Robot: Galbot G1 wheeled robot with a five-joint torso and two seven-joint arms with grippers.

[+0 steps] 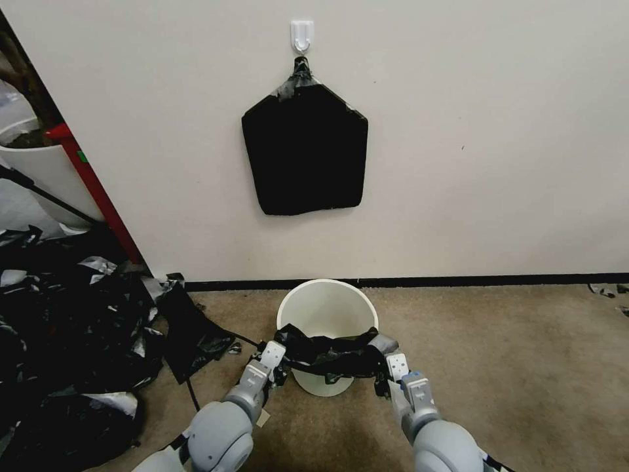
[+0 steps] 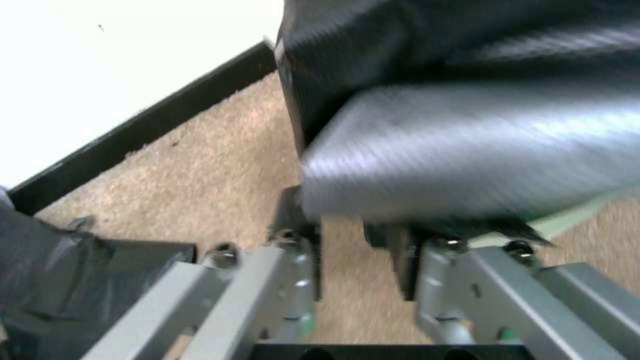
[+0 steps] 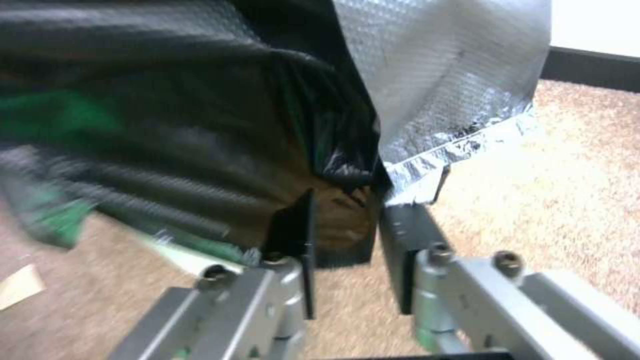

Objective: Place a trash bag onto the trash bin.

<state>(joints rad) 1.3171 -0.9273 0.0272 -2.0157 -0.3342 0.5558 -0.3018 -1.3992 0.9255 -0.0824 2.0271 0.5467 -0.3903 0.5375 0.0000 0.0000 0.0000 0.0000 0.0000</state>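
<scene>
The small cream-white trash bin (image 1: 324, 308) stands on the carpet close to the wall, straight ahead of me. A glossy black trash bag (image 1: 331, 357) with silvery-grey folds is stretched across the bin's near rim between my two grippers. My left gripper (image 1: 278, 359) is slightly open at the bag's left end and my right gripper (image 1: 388, 364) at its right end. From the left wrist, the bag (image 2: 467, 150) covers the fingertips of the left gripper (image 2: 350, 225). From the right wrist, dark plastic of the bag (image 3: 167, 125) sits between the fingers of the right gripper (image 3: 360, 215), and a silvery flap hangs at one fingertip.
A flat black pack (image 1: 304, 151) hangs from a white hook (image 1: 302, 34) on the wall above the bin. A big heap of black plastic scraps (image 1: 72, 341) covers the floor to the left, beside a bigger white tub (image 1: 39, 170) and a red post (image 1: 92, 183). Bare carpet (image 1: 524, 367) lies to the right.
</scene>
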